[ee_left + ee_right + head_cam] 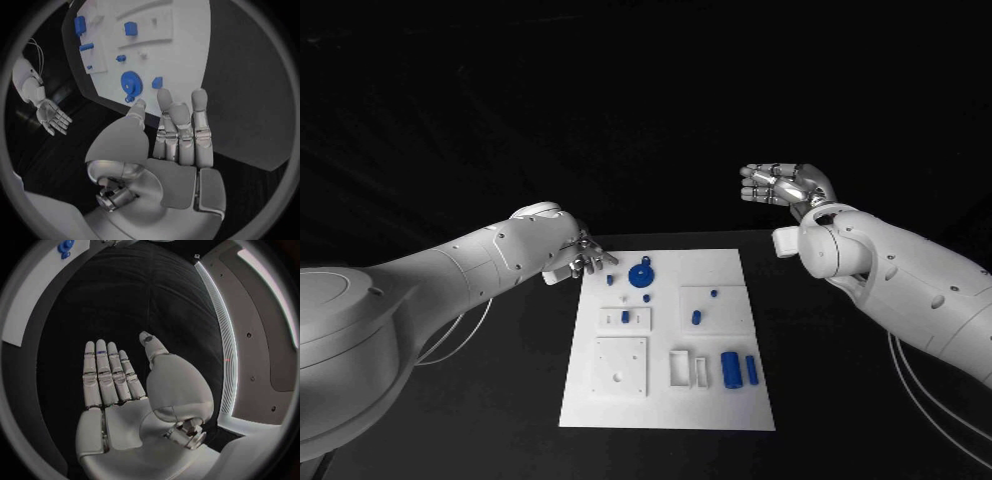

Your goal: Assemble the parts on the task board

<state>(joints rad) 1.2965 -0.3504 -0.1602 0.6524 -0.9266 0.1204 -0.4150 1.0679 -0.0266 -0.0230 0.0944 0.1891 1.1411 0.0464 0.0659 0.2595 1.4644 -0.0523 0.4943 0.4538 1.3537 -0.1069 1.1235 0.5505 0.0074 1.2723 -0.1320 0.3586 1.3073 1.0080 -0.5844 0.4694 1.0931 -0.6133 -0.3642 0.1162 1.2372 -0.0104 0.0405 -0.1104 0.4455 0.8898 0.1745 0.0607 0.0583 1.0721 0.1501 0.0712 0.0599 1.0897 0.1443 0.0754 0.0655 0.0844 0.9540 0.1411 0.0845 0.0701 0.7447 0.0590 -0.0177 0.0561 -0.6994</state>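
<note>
Table point(473, 420), black, with a white board point(733, 400) lying flat in the middle of it. Two white robot arms reach in from either side.

The left hand point(577, 258) hovers at the board's far left corner, over its edge. Its fingers point(181, 130) are partly bent, one curled in front of the others, the thumb a little apart, and it holds nothing. Just beyond its fingertips lies a round blue disc point(642, 275) with a small loop at its top. A small blue block point(157, 82) sits right beside the disc, close to the fingertips as well.

Farther from the left hand, toward the robot, more small blue pieces are scattered over the board: a short peg point(626, 316) standing in a raised white square, another peg point(697, 317) beside it, and two blue cylinders point(730, 366) lying flat near the board's near right side, next to a white rectangular frame point(682, 367). A larger white square plate point(620, 365) lies on the near left part of the board.

The right hand point(783, 185) is raised well away from the board, beyond its far right corner, past the table's far edge. Its palm is flat, its fingers point(106, 375) straight and together, thumb out to the side, and it holds nothing.
</note>
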